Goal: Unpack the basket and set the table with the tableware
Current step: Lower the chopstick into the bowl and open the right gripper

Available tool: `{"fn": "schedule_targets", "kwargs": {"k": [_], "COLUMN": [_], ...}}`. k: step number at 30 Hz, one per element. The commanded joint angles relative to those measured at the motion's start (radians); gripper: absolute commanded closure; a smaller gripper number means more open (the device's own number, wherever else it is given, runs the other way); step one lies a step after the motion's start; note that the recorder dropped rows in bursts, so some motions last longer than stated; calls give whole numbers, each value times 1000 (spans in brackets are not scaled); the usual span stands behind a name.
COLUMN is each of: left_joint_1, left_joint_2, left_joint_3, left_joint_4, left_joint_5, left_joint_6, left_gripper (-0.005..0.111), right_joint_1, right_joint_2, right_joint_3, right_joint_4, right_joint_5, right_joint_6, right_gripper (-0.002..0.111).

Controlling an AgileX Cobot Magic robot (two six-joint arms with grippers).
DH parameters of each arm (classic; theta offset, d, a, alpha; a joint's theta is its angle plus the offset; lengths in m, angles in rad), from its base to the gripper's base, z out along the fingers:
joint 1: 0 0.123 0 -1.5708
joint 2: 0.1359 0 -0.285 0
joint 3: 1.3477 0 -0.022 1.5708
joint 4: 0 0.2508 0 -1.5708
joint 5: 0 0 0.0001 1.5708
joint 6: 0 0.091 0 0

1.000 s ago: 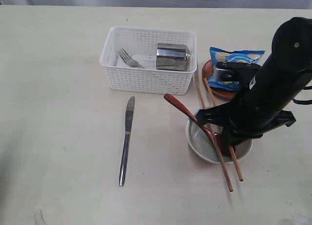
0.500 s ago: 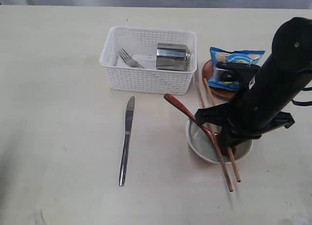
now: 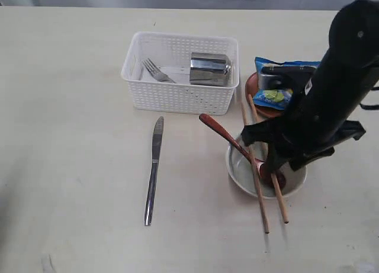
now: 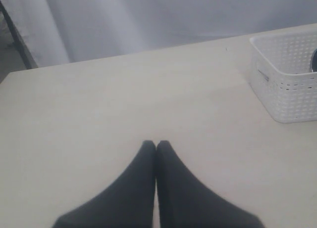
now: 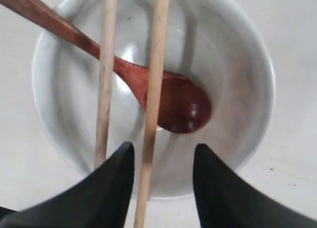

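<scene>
The chopsticks [image 3: 261,205] are lying lengthwise across the bowl [image 3: 237,166], pointing toward the basket [image 3: 177,98]; only the right wrist view is showing the right hand [image 5: 163,146] released.

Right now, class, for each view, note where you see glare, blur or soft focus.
Exterior view: mostly sharp, bright reflections on the small steel cup in the white lattice plastic basket. Left wrist view: hazy, the black left gripper soft-edged. Right wrist view: glare spot inside the pale cream bowl beside the reddish-brown wooden spoon; the right gripper blurred.
</scene>
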Motion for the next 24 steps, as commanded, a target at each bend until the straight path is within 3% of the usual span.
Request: {"fn": "schedule_targets", "kwargs": {"k": [1,4,11,24], "left_joint_1": [0,0,0,0], "left_joint_2": [-3,-3,-3,-3], "left_joint_3": [3,3,3,3], "left_joint_4": [-4,-4,-4,-4], "left_joint_5": [-2,-2,-2,-2], "left_joint_6": [-5,-5,-5,-5], "left_gripper": [107,107,107,107], "right_joint_1": [-4,-2,2,2], "right_joint_2": [-7,-7,-5,64], "right_joint_3": [-133,-191,-151,-100], "right_joint_4": [-85,-52,52,37], "right_joint_5": [130,171,96,1], "right_joint_6": [19,9,-54,-56], "right_gripper": [71,70,52,51]}}
